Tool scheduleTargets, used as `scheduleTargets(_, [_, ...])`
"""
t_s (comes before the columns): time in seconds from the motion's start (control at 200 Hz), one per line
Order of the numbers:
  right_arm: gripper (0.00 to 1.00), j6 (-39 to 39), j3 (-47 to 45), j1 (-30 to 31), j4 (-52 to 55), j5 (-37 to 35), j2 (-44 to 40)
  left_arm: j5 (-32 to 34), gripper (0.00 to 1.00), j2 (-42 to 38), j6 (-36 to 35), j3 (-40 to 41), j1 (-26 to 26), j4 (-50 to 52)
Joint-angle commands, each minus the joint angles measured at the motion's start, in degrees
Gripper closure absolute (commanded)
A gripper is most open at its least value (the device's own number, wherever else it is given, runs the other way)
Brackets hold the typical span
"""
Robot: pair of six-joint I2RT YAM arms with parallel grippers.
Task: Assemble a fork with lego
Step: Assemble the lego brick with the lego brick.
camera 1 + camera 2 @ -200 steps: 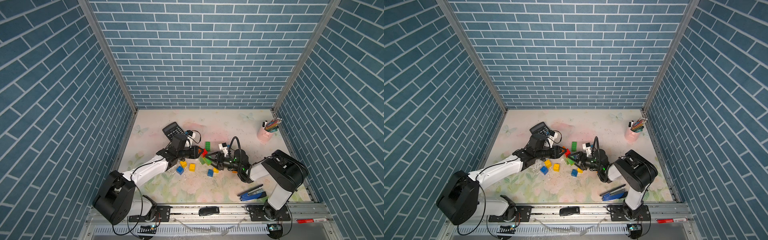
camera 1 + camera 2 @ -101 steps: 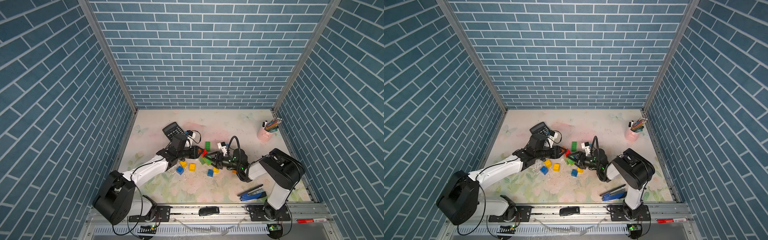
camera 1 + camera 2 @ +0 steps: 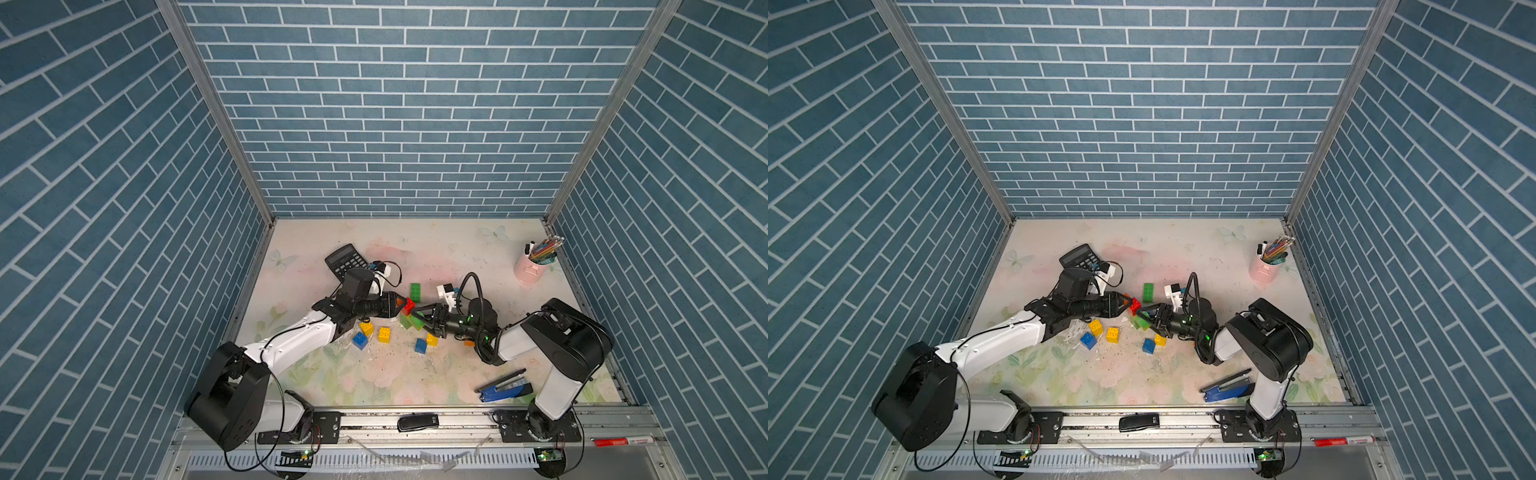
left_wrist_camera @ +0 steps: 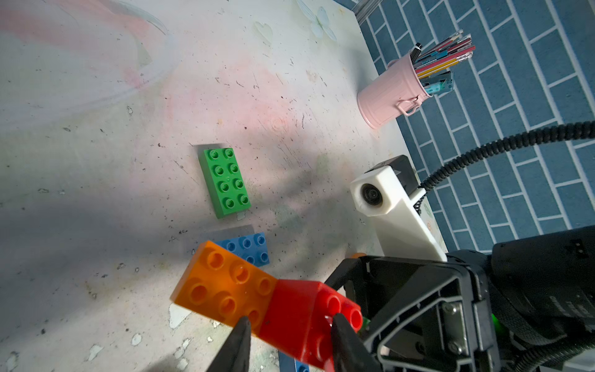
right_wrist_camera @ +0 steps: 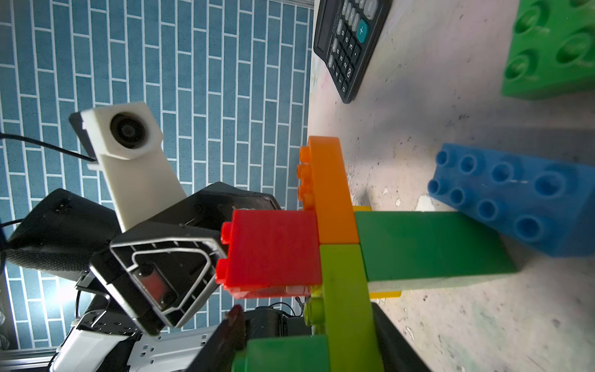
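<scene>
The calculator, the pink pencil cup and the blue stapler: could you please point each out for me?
calculator [image 3: 348, 261], in a top view, on its keypad.
pink pencil cup [image 3: 527, 272], in a top view, on its side wall.
blue stapler [image 3: 505, 392], in a top view, on its blue body.

Floral table [image 3: 436, 249]: lego bricks [image 3: 415, 291], calculator [image 3: 347, 261], stapler [image 3: 505, 387], cup [image 3: 525, 272]

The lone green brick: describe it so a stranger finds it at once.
Start at the black calculator and look toward the pink pencil cup. Between them, nearer the calculator, the green brick lies flat, studs up. It is the only green brick lying loose: oblong, two studs by four, joined to nothing.
</scene>
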State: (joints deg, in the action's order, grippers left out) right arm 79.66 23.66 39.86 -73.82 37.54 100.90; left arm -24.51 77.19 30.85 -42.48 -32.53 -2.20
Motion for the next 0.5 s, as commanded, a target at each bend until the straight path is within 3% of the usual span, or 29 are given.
scheduleTargets(0.0, [0.52, -1.97, -0.90, -0.04, 3.88, -0.46, -0.08, 2.94, 0.58, 1.09, -1.16, 1.85, 0.30, 6.68])
scheduleTargets(0.12, [0.58, -2.19, -0.73, -0.03, 4.59, -0.52, -0.25, 2.86, 0.58, 1.20, -1.18, 1.74, 0.30, 6.67])
scheduleTargets(0.225, [0.56, -2.82, -0.13, -0.06, 5.67, -0.40, -0.68, 2.68, 0.58, 1.54, -1.24, 1.61, 0.31, 6.51])
scheduleTargets(0.335, [0.08, -4.14, 1.18, -0.26, 7.31, -0.26, -2.08, 2.63, 0.58, 1.57, -1.34, 1.61, 0.36, 6.49])
scheduleTargets(0.405, [0.02, -5.73, 1.74, -0.64, 10.24, -1.17, -4.37, 2.53, 0.58, 1.66, -1.45, 1.52, 0.32, 6.54])
scheduleTargets(0.495, [0.01, -8.72, 1.62, -1.46, 16.21, -3.37, -8.44, 2.41, 0.58, 1.64, -1.52, 1.40, 0.35, 6.74])
